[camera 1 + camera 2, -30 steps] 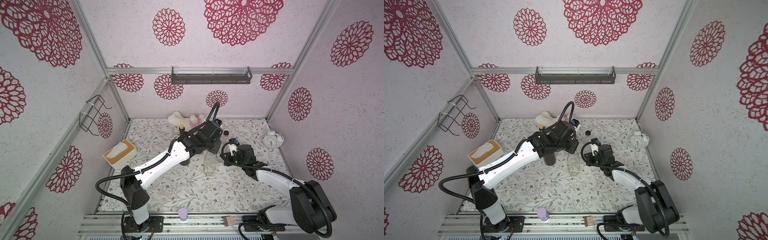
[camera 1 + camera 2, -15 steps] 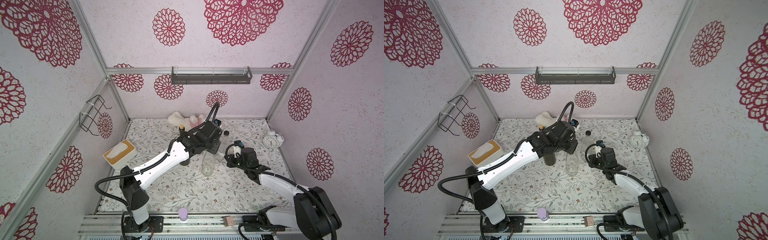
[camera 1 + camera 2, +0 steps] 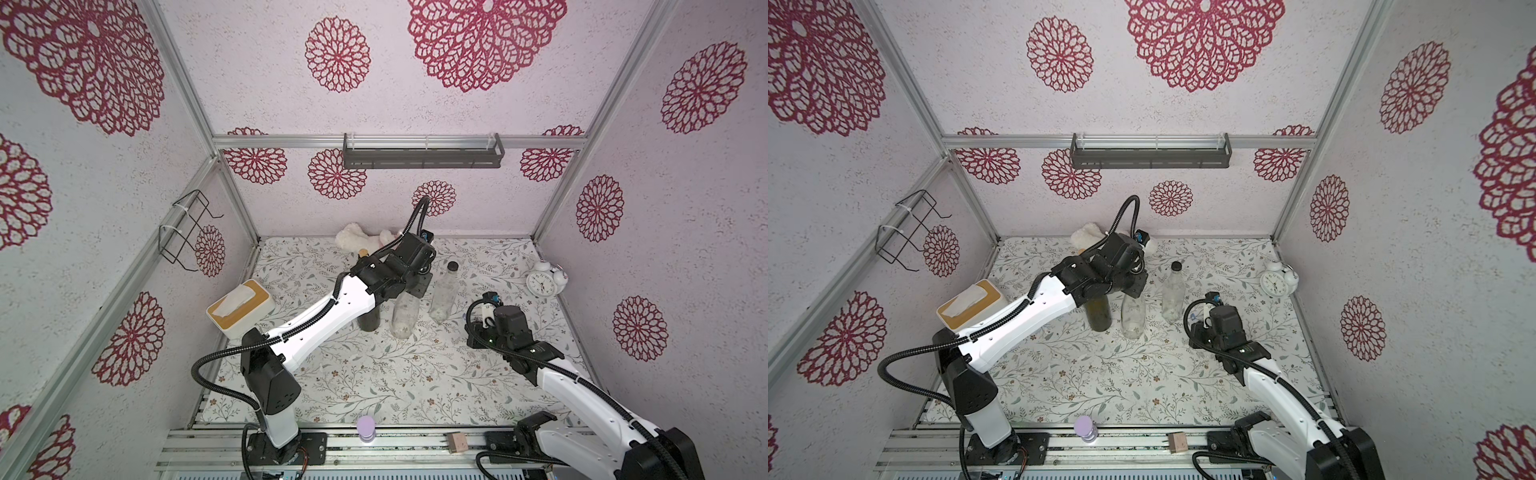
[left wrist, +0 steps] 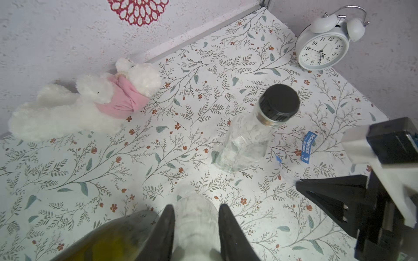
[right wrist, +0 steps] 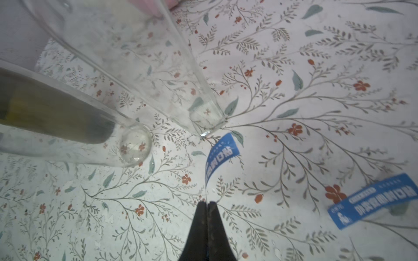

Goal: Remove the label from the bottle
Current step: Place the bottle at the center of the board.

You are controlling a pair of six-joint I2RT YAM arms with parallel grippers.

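An uncapped clear bottle point(image 3: 402, 316) stands mid-table. My left gripper point(image 4: 196, 211) is shut on its neck from above, and in both top views point(image 3: 1133, 293) it sits over the bottle's top. Right of the bottles, my right gripper point(image 5: 207, 203) is shut on one end of a blue label point(image 5: 220, 156). The strip sticks out from the fingertips, clear of the bottle's round base point(image 5: 133, 146). In a top view the right gripper point(image 3: 471, 332) hangs low over the table. A second blue label point(image 5: 373, 200) lies flat on the table point(image 4: 308, 146).
A dark olive bottle point(image 3: 369, 321) stands against the held bottle's left side. A clear black-capped bottle point(image 3: 444, 291) stands to its right. Plush toy point(image 3: 359, 239) and alarm clock point(image 3: 544, 280) are at the back, a tissue box point(image 3: 239, 305) at the left.
My right gripper has drawn back from the bottles toward the front right, still shut on the blue label. The left arm and its bottle have moved a little toward the back left.
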